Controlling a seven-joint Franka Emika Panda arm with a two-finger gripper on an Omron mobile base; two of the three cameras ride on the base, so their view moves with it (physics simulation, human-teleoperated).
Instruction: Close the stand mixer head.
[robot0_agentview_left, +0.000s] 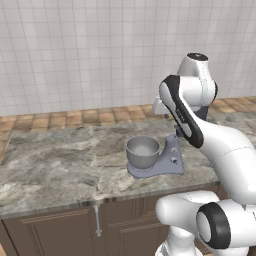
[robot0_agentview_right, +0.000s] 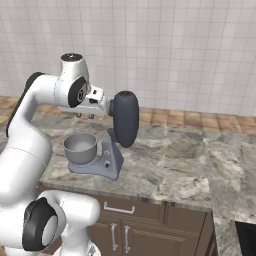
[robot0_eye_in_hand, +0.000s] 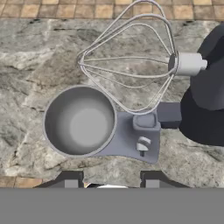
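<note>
Stand mixer head (robot0_agentview_right: 125, 119) tilted up, whisk (robot0_eye_in_hand: 127, 65) clear above mixing bowl (robot0_eye_in_hand: 79, 121), near worktop (robot0_agentview_right: 190, 165) front edge. Tool (robot0_eye_in_hand: 109, 178) above bowl, fingers apart, empty, touching nothing.

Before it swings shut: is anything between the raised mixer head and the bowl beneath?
Nothing visible does. The stand mixer head stands tilted up on its stand, whisk hanging free, and the mixing bowl looks empty.
</note>
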